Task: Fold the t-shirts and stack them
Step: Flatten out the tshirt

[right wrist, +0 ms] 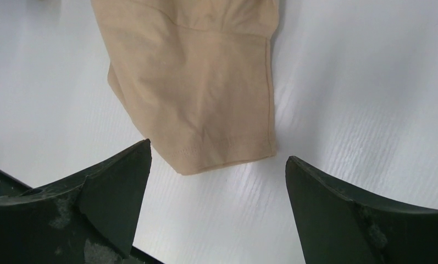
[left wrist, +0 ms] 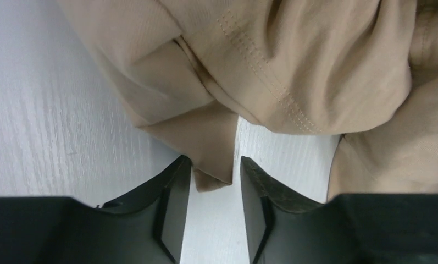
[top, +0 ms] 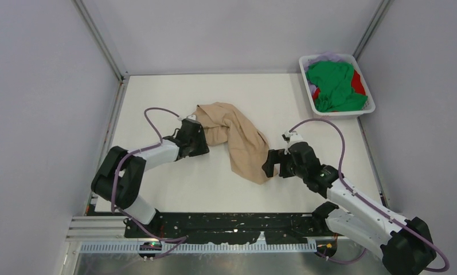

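The beige-tan t-shirt (top: 237, 137) lies crumpled in a long bunch on the white table (top: 226, 189). My left gripper (top: 198, 140) is at its left end. In the left wrist view the gripper (left wrist: 215, 162) is open with a narrow gap, and a corner of the beige shirt (left wrist: 293, 55) lies between the fingertips, not pinched. My right gripper (top: 270, 163) is at the shirt's lower right end. In the right wrist view it (right wrist: 217, 154) is wide open, with the shirt's hemmed edge (right wrist: 194, 82) just ahead of the fingertips.
A white slatted basket (top: 368, 109) stands at the back right corner. It holds a green t-shirt (top: 332, 83), a red one (top: 358, 83) and a lilac one (top: 329, 57). Grey walls enclose the table on three sides.
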